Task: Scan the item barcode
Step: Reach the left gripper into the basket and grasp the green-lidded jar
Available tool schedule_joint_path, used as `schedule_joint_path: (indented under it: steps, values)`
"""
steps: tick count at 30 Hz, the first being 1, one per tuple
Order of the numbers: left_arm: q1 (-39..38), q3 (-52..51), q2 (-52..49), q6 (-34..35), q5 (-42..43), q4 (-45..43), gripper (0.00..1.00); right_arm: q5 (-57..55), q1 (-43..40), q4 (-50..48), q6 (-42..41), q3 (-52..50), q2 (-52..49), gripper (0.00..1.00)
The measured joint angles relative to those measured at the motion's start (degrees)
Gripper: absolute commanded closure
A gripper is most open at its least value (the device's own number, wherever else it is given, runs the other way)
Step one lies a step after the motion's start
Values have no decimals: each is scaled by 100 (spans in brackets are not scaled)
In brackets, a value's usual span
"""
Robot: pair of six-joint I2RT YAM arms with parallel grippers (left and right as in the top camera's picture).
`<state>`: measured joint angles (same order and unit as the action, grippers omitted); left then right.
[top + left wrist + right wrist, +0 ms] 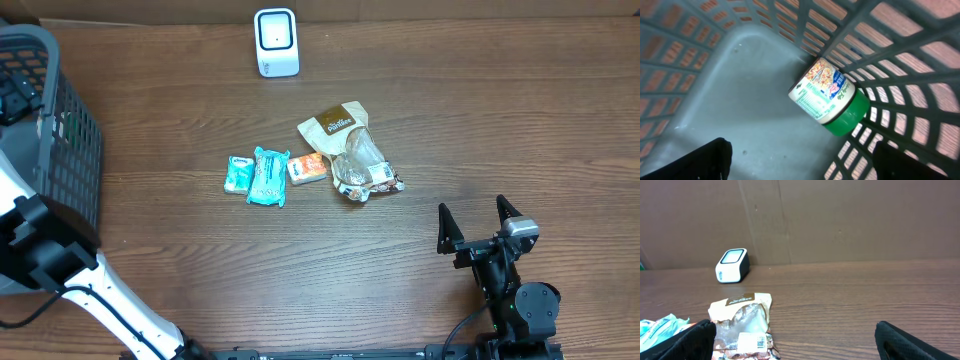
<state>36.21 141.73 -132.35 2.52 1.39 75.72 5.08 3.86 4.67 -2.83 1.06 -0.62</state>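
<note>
Scanner [276, 42]: white box w/ dark window, upright at far edge of table [450, 110]. All places below are given rel. to it.
Basket [60, 130]: grey mesh, far to scanner's left, at table's left end.
Jar [827, 97]: inside basket, so far left of scanner. Lies on its side on basket floor, green lid against mesh wall, printed label facing up. Can't make out a barcode.
L gripper [800, 152]: down in basket. Jaws wide apart w/ nothing betw. them. Jar lies ahead of the tips, not touched.
Brown pouch [335, 122]: closest pkt to scanner, on robot side and a bit right.
Clear bag [362, 168]: farther from scanner than pouch, overlapping pouch's near end. White label faces up.
Orange pkt [307, 168]: robot side of scanner, slightly right, just beside clear bag.
Teal pkt [268, 176]: approx. straight out from scanner toward robot, just left of orange pkt.
Small teal pkt [238, 174]: robot side, slightly left of scanner, up against teal pkt.
R gripper [472, 208]: well right of scanner and nearer robot than all pkts. Jaws spread open, empty, apart from every pkt.
</note>
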Motion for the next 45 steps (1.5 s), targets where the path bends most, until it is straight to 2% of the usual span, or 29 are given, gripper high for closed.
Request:
schedule_joint_path:
  steps: [4, 10, 14, 18, 25, 29, 34, 38, 39, 40, 45]
  values:
    - [0, 0, -216, 44, 20, -59, 11, 0, 0, 0, 0, 0, 0, 0]
    - [-22, -37, -616, 546, 61, -273, 11, 0, 0, 0, 4, 0, 0, 0]
    - [-63, -52, -691, 649, 103, -431, 10, 0, 0, 0, 2, 0, 0, 0]
    - [-173, -50, -1049, 483, 212, -638, 9, 0, -2, 2, 2, 0, 0, 0]
    - [-170, -50, -1200, -267, 404, -702, 7, 0, -2, 0, 2, 0, 0, 0]
    - [-168, -50, -1200, -435, 407, -688, 13, 0, 0, 2, 4, 0, 0, 0]
    - [-190, -50, -1200, -330, 323, -544, 11, 0, -2, 0, 2, 0, 0, 0]
    - [-201, -50, -1274, -214, 223, -382, 24, 0, 0, -2, 2, 0, 0, 0]
    - [-201, -50, -1320, -199, 201, -356, 33, 0, 0, 2, 2, 0, 0, 0]
    - [-208, -50, -1394, -166, 208, -321, 36, 0, 0, -4, 2, 0, 0, 0]
    - [-238, -44, -1405, -120, 190, -302, 43, 0, 0, -2, 2, 0, 0, 0]
